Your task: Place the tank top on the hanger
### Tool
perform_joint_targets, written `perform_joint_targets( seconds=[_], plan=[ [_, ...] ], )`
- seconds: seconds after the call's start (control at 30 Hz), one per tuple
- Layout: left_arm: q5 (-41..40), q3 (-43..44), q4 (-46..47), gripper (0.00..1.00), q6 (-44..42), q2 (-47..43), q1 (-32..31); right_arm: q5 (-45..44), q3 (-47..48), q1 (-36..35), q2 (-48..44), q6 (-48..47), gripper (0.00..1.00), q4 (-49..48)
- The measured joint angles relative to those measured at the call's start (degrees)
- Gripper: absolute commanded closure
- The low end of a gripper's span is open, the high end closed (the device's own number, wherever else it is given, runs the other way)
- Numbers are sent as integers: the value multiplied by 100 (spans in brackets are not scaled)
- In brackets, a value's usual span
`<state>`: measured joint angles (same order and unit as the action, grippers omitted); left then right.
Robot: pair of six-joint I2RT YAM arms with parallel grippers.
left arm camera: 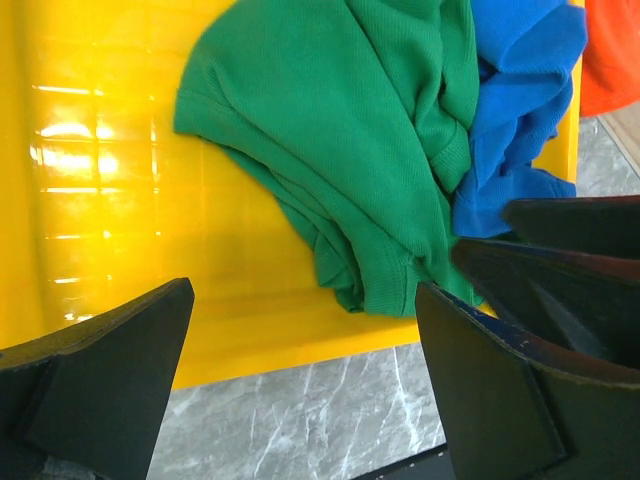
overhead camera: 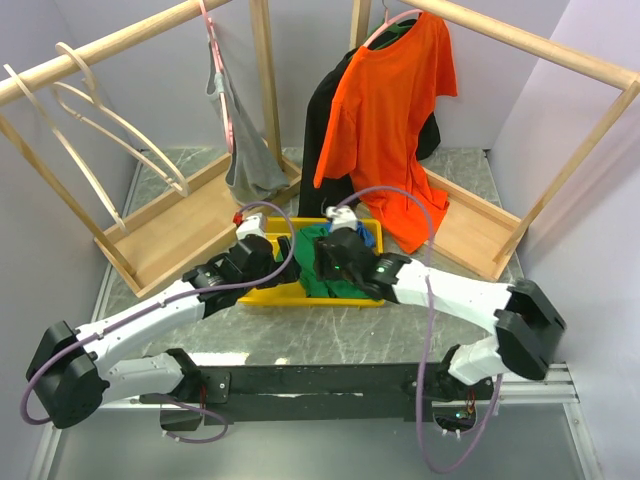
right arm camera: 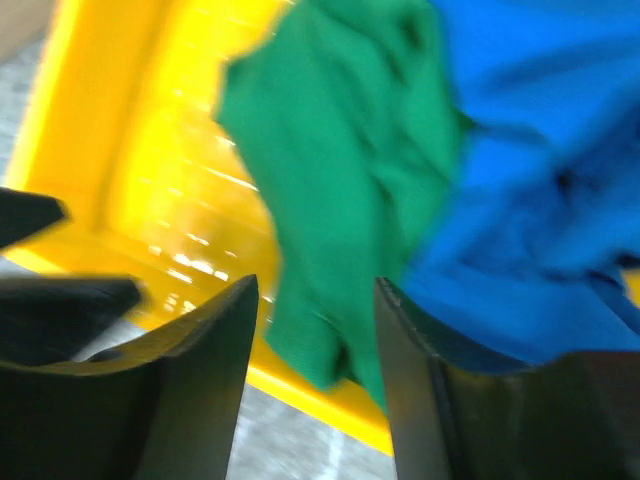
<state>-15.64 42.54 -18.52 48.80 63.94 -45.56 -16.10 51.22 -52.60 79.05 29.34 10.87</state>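
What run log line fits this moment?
green top: in yellow bin | right tool: open over it | left tool: open, empty

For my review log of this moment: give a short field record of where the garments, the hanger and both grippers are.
tank top: bunched in the yellow bin, touching the blue garment
hanger: pale wood, bare, on the left rail
left gripper: open, above the bin's near edge
right gripper: jaws apart over the tank top; grip unclear, view blurred
status: top not yet on hanger
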Motion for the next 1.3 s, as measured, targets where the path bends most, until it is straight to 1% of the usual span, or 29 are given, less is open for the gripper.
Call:
perform_joint_targets(
  seconds=[0.17,0.23,0.27,0.33,0.4,0.43,0.5,0.53,0.57,0.63,0.67,0.7,0.8,0.9,1.17,1.3],
  plan=[
    [-197,11,-192,1,46,-37,13,-142,883,-306,960,-55,43,-2],
    [-262,20,-297,1,52,-37,33,-221,1001,-365,1255,-66,36,31],
    [-280,22,-341,1,52,-37,42,-304,1036,-378,1421,-66,32,83],
    [-293,24,-372,1,48,-48,66,-481,1040,-376,1676,-70,29,212],
    [-313,55,-415,1,46,-66,74,-592,1021,-376,1836,-81,30,308],
    [-319,76,-431,1,46,-79,79,-621,1016,-376,1871,-85,31,345],
    [-328,118,-452,1,44,-120,83,-688,1014,-376,1893,-90,48,400],
    [-330,125,-452,1,46,-136,85,-699,1016,-376,1893,-107,57,398],
    [-330,131,-452,0,46,-151,90,-706,1016,-376,1893,-122,74,407],
    [-330,140,-455,1,46,-164,92,-726,1016,-376,1893,-173,88,452],
    [-330,142,-452,1,46,-164,92,-728,1027,-376,1891,-162,97,479],
    [-330,142,-457,1,46,-166,92,-732,1047,-376,1886,-170,100,511],
    [-332,142,-476,1,48,-186,94,-741,1139,-376,1764,-205,100,704],
    [-339,142,-505,1,48,-291,94,-741,1342,-376,1453,-238,100,949],
    [-455,254,-557,1,20,-721,96,-684,1934,-372,-96,-372,100,1305],
    [-579,402,-614,1,-4,-922,98,-527,2175,-372,-621,-407,100,1475]
  ],
)
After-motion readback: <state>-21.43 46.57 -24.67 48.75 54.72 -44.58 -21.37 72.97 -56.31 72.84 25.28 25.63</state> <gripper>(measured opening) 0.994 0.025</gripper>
